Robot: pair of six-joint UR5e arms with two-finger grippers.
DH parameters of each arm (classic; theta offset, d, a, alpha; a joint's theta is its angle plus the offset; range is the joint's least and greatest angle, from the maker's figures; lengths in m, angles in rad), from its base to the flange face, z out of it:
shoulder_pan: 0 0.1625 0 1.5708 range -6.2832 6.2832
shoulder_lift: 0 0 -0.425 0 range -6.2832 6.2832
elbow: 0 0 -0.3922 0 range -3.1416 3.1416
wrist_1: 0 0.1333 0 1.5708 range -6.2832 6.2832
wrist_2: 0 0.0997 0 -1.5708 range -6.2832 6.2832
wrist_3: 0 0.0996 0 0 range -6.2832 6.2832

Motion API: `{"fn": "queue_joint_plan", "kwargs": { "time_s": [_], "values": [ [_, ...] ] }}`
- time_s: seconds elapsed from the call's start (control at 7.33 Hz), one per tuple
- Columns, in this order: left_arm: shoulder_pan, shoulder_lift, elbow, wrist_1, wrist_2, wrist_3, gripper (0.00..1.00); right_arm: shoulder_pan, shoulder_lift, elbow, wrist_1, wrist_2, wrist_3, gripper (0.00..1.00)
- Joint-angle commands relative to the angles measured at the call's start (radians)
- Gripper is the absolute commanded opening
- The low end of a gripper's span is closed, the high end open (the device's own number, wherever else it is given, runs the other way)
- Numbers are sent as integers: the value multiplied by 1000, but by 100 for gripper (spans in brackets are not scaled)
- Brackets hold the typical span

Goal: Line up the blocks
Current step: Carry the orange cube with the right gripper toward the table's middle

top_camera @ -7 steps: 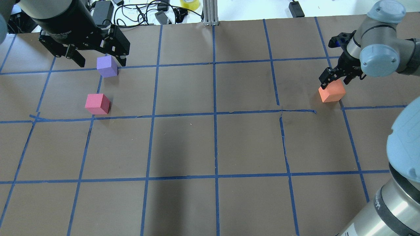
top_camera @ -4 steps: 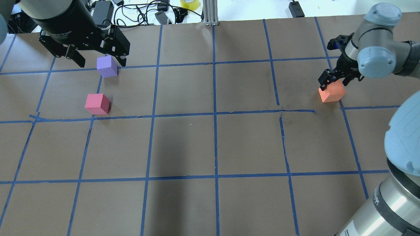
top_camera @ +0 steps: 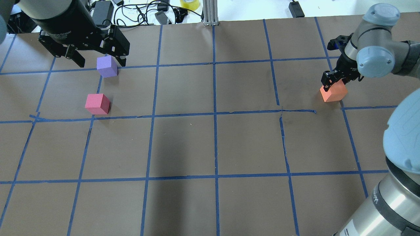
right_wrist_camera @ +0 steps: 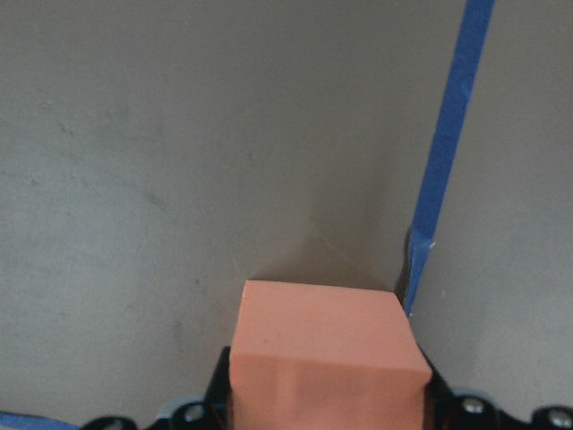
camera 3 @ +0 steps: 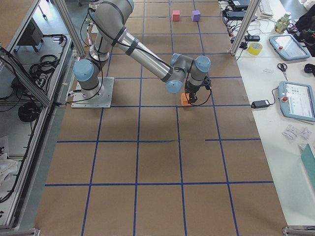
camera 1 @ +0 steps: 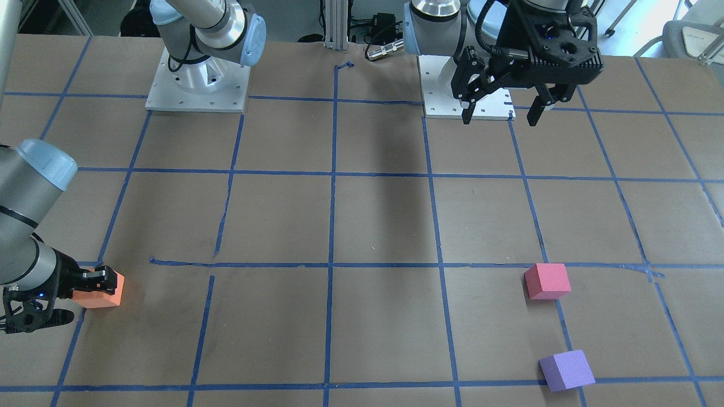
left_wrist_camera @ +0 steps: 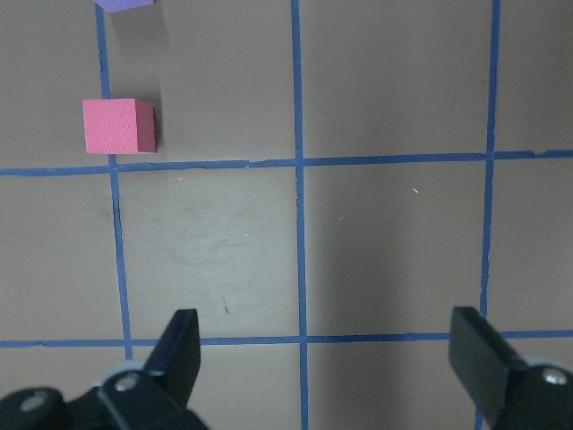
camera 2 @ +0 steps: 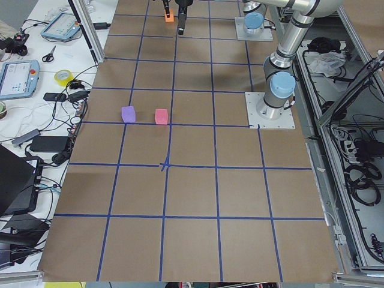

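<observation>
At the wrist camera, right claw (top_camera: 335, 84) closes on orange block (right_wrist_camera: 327, 345); overhead, left claw (top_camera: 101, 62) hangs spread.

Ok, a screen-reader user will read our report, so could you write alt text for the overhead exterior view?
The right gripper is closing on an orange block at the right of a table gridded with blue tape. At upper left the open left gripper hangs raised; a purple block and a pinkish-red block sit apart nearby.

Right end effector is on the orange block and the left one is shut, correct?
No. The left end effector is open, jaws wide apart in the left wrist view. The right end effector is on the orange block.
</observation>
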Motion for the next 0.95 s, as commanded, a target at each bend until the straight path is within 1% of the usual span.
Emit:
{"fn": "queue_joint_plan", "kwargs": {
  "time_s": [0.0,0.14,0.27,0.55,0.68,0.82],
  "values": [
    [0,0,0,2,0,1,100,41,-11,-29,3,3,13,44],
    [0,0,0,0,0,1,100,114,-11,-79,13,-10,60,44],
    [0,-1,0,2,0,-1,100,191,-11,-125,54,-10,155,44],
    [0,0,0,0,0,1,100,327,23,-166,61,4,386,44],
    [0,0,2,0,0,1,100,407,37,-198,65,-8,495,44],
    [0,0,0,0,0,1,100,466,50,-213,69,7,624,44]
  ]
}}
